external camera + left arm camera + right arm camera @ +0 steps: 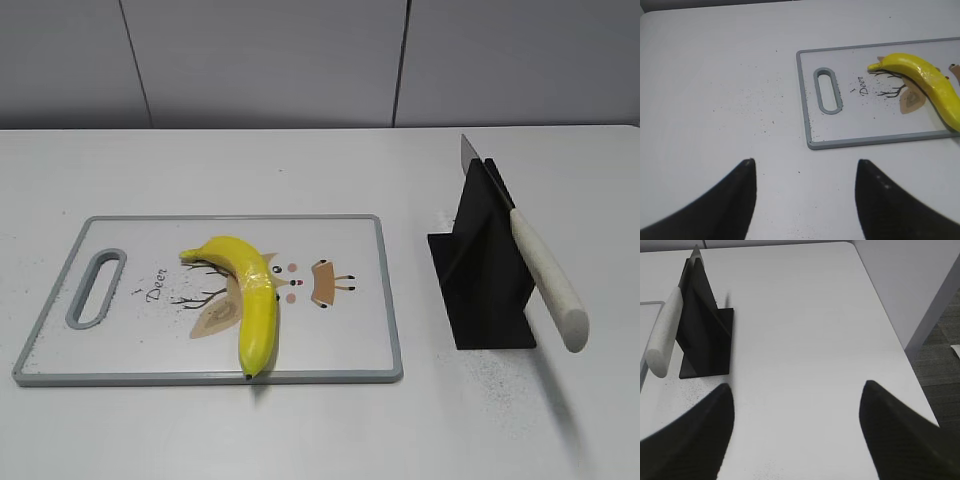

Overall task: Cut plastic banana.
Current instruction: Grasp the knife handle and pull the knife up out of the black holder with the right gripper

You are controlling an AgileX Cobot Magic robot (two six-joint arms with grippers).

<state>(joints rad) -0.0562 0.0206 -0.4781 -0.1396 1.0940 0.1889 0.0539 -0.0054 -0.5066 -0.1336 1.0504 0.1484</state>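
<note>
Here, the glossy yellow curved plastic banana (250, 300) lies on a white rectangular cutting board with a grey rim (390, 300), which sits toward the left side of the white table (300, 430), nearer its front edge than its back. The banana covers part of a tan cartoon deer print (322, 283) (the word "Deer" is legible beside it), and its lower tip reaches the board's front rim. A grey-edged oval handle slot (95, 288) is cut into the board's left end.

To the right of the board, a small gap from it, stands a black angled knife holder (480, 280). A knife with a white handle (548, 280) rests slanted in it, handle toward the front edge and blade tip toward the back.

The left gripper (805, 200) hangs over bare table left of the board, its dark fingers spread wide with nothing between them. The right gripper (796, 435) is likewise parted and empty, over the table's right side, near the holder.
</note>
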